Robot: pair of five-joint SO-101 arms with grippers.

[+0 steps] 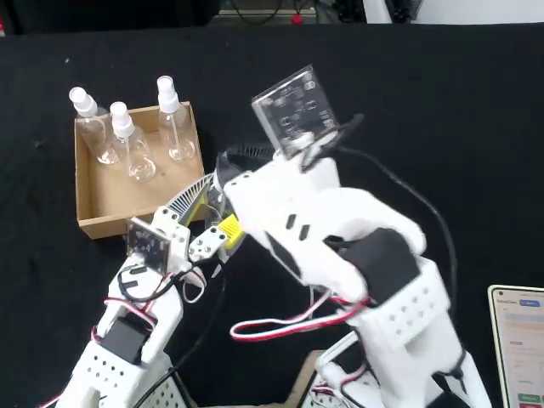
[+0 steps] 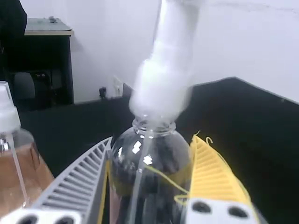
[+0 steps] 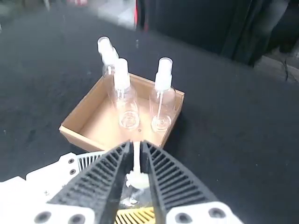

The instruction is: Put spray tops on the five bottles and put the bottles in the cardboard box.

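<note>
A clear bottle (image 2: 149, 168) stands upright between the grey and yellow fingers of my left gripper (image 2: 152, 140), which is shut on it. A white spray top (image 2: 163, 79) sits right over the bottle's neck, its thin tube reaching down inside. My right gripper (image 3: 135, 144) has its black fingers shut on that spray top (image 3: 136, 175) from above. In the high view the left gripper (image 1: 212, 217) is just in front of the cardboard box (image 1: 119, 223), under the right arm (image 1: 323, 229). Three capped bottles (image 1: 136, 149) stand in the box.
The cardboard box (image 3: 79, 135) lies at the table's far left, with free floor in its near half. A capped bottle (image 2: 7, 116) in it stands close beside the left gripper. A phone-like screen (image 1: 518, 348) lies at the right edge. Black table all around.
</note>
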